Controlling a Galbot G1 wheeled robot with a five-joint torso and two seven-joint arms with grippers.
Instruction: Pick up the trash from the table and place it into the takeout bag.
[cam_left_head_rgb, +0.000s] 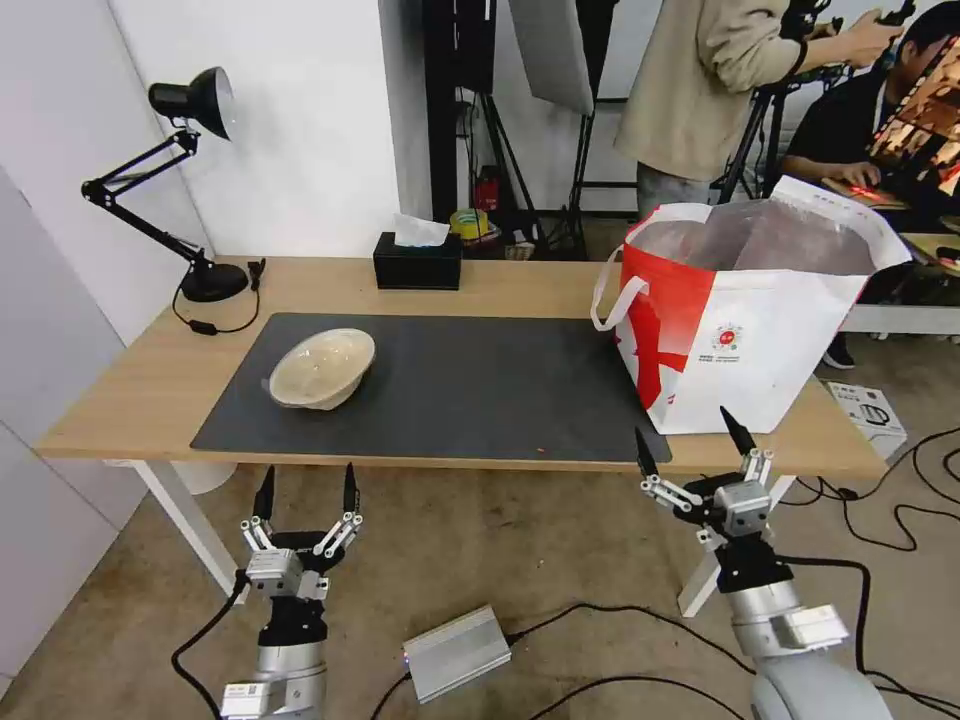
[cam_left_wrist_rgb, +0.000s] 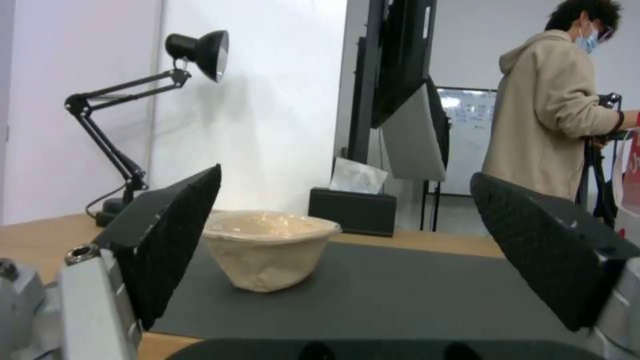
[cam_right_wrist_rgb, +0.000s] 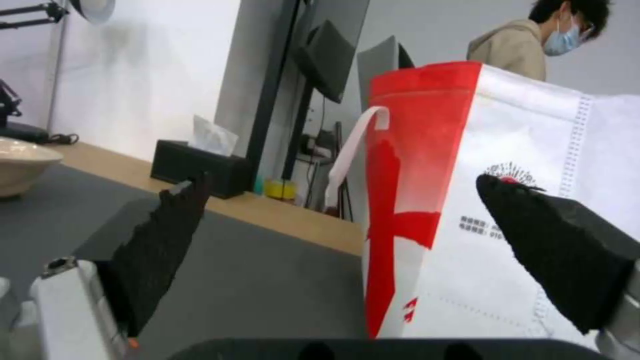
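A beige bowl (cam_left_head_rgb: 322, 367) sits on the dark grey mat (cam_left_head_rgb: 480, 385), toward the left part of it. It leans a little to one side. From the left wrist view the bowl (cam_left_wrist_rgb: 270, 248) shows between the two black fingers (cam_left_wrist_rgb: 175, 235) of the left pincer, but farther back — nothing is touching it.

The mat lies on a long light-wood desk (cam_left_head_rgb: 130, 385) with white legs. The big red-and-white takeout bag (cam_left_head_rgb: 745, 315) stands upright on the right end of the desk, with one corner on the edge of the mat. Its top is open and the silver inside shows. A white strap hangs down its left side.

The left pincer (cam_left_head_rgb: 305, 495) hangs low in front of the desk, below the bowl. Its fingers are spread apart and hold nothing. The right pincer (cam_left_head_rgb: 695, 450) is just in front of the bag, near the desk edge, also spread wide and holding nothing.

At the back of the desk stand a black tissue box (cam_left_head_rgb: 417, 260) and, on the left, a black desk lamp (cam_left_head_rgb: 175, 180).
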